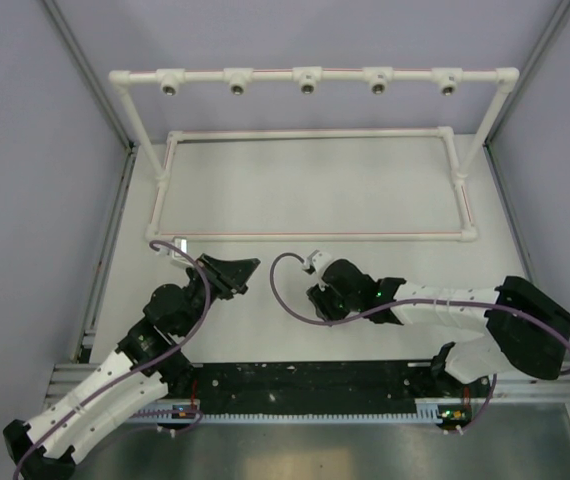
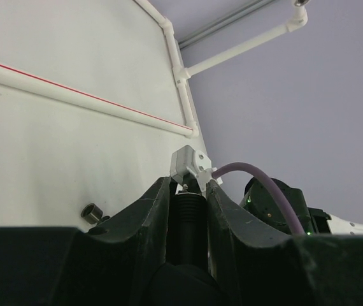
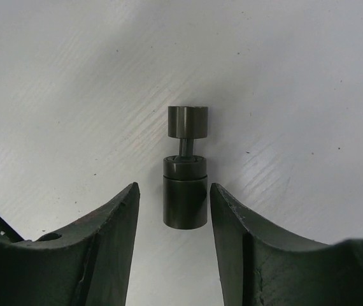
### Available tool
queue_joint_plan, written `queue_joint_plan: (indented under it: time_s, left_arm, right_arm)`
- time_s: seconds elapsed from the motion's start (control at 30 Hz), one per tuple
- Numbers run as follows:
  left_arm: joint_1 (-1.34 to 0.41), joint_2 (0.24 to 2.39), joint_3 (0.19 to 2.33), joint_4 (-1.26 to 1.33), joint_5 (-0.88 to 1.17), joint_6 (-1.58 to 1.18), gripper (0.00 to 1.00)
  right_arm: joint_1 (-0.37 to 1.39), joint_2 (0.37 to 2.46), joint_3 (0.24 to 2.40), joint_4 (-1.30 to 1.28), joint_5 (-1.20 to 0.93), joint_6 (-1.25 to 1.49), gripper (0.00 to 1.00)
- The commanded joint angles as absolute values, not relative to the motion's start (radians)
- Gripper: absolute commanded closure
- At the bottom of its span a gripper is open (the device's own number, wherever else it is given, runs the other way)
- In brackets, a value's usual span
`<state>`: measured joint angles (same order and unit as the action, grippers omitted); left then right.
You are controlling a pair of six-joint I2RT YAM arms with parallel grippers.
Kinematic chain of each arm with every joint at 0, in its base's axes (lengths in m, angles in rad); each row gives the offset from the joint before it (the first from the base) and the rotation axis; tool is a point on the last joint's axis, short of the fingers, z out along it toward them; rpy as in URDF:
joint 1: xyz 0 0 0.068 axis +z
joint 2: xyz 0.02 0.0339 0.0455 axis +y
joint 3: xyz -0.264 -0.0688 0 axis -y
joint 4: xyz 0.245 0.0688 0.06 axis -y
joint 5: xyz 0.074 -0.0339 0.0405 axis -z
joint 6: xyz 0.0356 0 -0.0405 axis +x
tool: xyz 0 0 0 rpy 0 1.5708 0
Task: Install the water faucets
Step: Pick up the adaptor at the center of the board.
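Now picking up: right claw point(image 3: 174, 189), jaws apart, straddles the lying faucet point(image 3: 185, 201); next, close squarely (left claw point(image 2: 188, 182) clamps a dark cylinder point(image 2: 188, 223)).

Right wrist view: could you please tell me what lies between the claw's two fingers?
A small black faucet lies there on the white table, ungripped, as the right wrist view shows.

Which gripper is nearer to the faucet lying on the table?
Right. The right gripper is open around the faucet. The left gripper stands apart to the left, shut on a second faucet.
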<state>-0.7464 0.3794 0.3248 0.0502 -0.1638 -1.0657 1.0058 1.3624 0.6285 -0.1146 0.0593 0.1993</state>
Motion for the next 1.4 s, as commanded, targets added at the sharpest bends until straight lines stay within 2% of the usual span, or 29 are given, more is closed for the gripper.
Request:
queue_joint_plan:
  time_s: [0.0, 0.23, 0.33, 0.4, 0.5, 0.53, 0.73, 0.93, 1.13, 1.23, 1.37]
  left_arm:
    - [-0.741, 0.356, 0.324, 0.109, -0.158, -1.074, 1.00]
    - [-0.741, 0.356, 0.319, 0.106, -0.161, -1.075, 1.00]
    - [-0.741, 0.350, 0.316, 0.103, -0.164, -1.074, 1.00]
    - [-0.741, 0.348, 0.313, 0.103, -0.166, -1.075, 1.00]
    - [-0.741, 0.348, 0.313, 0.106, -0.169, -1.080, 1.00]
    - [-0.741, 0.350, 0.314, 0.109, -0.169, -1.083, 1.00]
    - [-0.741, 0.370, 0.351, 0.144, -0.181, -1.091, 1.00]
    - [-0.741, 0.461, 0.460, 0.190, -0.163, -1.097, 1.00]
    - [-0.741, 0.561, 0.557, 0.255, -0.095, -1.134, 1.00]
    - [-0.744, 0.603, 0.662, 0.114, -0.107, -1.131, 1.00]
    - [-0.746, 0.626, 0.693, 0.100, -0.107, -1.112, 1.00]
  right_arm:
    - [1.015, 1.400, 0.650, -0.100, 0.083, 0.173, 0.53]
    - [1.015, 1.479, 0.675, -0.109, 0.092, 0.164, 0.56]
    - [1.017, 1.486, 0.670, -0.103, 0.097, 0.166, 0.62]
    - [1.015, 1.479, 0.667, -0.103, 0.097, 0.167, 0.71]
    - [1.016, 1.438, 0.658, -0.104, 0.098, 0.179, 0.98]
    - [1.015, 1.416, 0.654, -0.106, 0.092, 0.184, 1.00]
    - [1.019, 1.140, 0.663, -0.138, 0.016, 0.206, 1.00]
    - [1.017, 0.934, 0.814, -0.221, -0.133, 0.222, 1.00]
    - [1.019, 0.923, 1.011, -0.330, -0.207, 0.248, 1.00]
    - [1.017, 0.939, 1.087, -0.353, -0.245, 0.261, 1.00]
    - [1.017, 1.003, 1.184, -0.416, -0.303, 0.285, 1.00]
